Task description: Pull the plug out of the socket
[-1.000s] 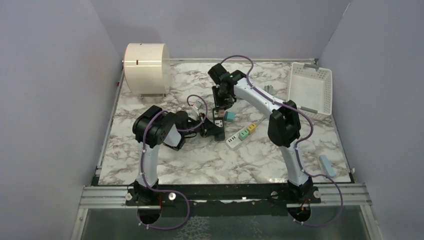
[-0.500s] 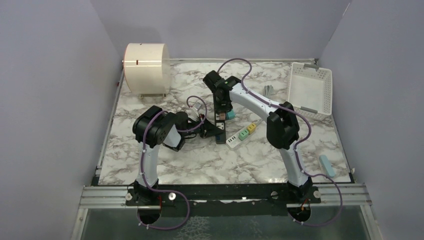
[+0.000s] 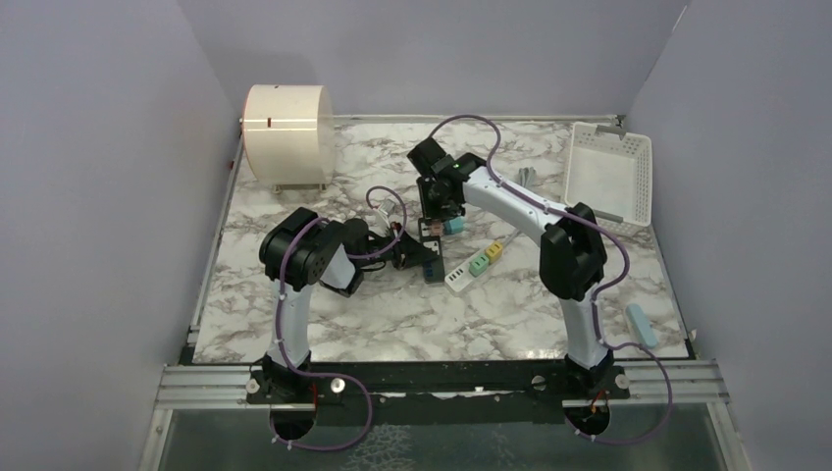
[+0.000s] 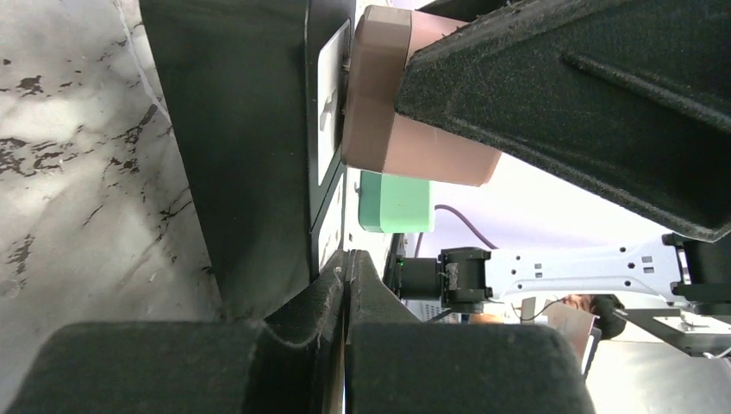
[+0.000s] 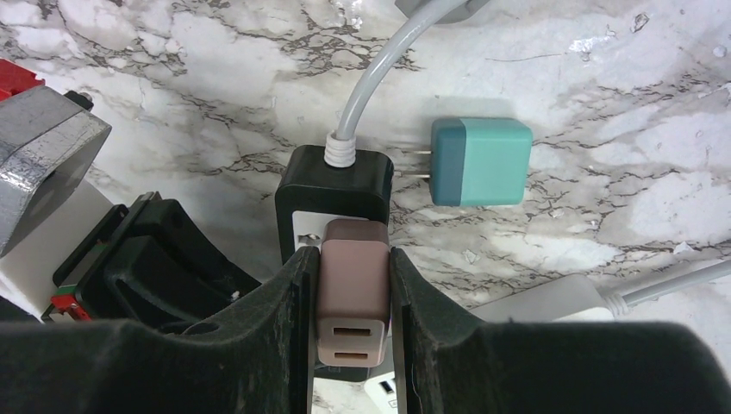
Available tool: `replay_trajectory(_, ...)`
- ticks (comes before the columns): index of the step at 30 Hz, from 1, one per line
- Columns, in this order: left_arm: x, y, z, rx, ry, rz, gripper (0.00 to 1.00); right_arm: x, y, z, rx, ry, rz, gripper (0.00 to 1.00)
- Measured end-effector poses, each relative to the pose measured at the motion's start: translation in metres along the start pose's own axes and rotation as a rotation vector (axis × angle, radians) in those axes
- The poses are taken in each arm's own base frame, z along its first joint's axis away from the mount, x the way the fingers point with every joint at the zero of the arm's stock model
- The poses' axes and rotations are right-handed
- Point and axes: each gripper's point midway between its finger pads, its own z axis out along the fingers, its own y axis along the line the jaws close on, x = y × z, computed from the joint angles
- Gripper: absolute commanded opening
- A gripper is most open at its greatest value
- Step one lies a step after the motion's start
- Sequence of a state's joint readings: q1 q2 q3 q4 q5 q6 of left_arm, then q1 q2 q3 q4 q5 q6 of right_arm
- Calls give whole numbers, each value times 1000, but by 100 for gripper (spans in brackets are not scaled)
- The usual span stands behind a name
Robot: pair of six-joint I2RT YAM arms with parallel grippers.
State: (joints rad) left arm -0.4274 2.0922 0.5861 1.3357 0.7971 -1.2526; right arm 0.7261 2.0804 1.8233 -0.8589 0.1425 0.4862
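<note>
The black socket strip (image 5: 336, 185) lies mid-table with a grey cable (image 5: 371, 86) at its far end. A pinkish-brown plug (image 5: 352, 293) stands on the strip's white face. My right gripper (image 5: 352, 259) is shut on it, one finger on each side. In the left wrist view this plug (image 4: 405, 112) sits close against the socket face (image 4: 332, 95), with a green plug (image 4: 396, 203) beyond it. My left gripper (image 4: 347, 259) is shut with nothing between its fingers. Its tip rests against the strip's edge. A teal plug (image 5: 480, 161) lies loose beside the strip, prongs showing.
A white power strip (image 3: 471, 267) with green and yellow plugs lies right of the black one. A white basket (image 3: 608, 172) is at the back right. A cream drum (image 3: 287, 120) stands at the back left. A pale blue block (image 3: 643, 326) lies near the front right edge.
My right arm's wrist and elbow swung left and then back right, with the gripper staying over the socket strip. The left arm has not moved.
</note>
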Motion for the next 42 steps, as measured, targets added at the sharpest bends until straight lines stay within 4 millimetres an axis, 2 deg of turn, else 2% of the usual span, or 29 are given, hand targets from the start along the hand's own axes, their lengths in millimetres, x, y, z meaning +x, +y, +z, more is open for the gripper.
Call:
replay_trajectory(17, -2, 3, 1, -15, -11, -16, 0, -2, -11, 7, 180, -12, 25, 1)
replay_trajectory(25, -2, 8, 0, -35, -13, -46, 0, 9, 7, 24, 24, 30, -6, 1)
replay_trajectory(30, -4, 11, 0, -47, -22, -61, 0, 16, 14, 25, -30, 59, -37, 1)
replay_trajectory(42, -13, 13, 2, -90, -62, -63, 0, 17, -7, 18, 161, 12, -6, 1)
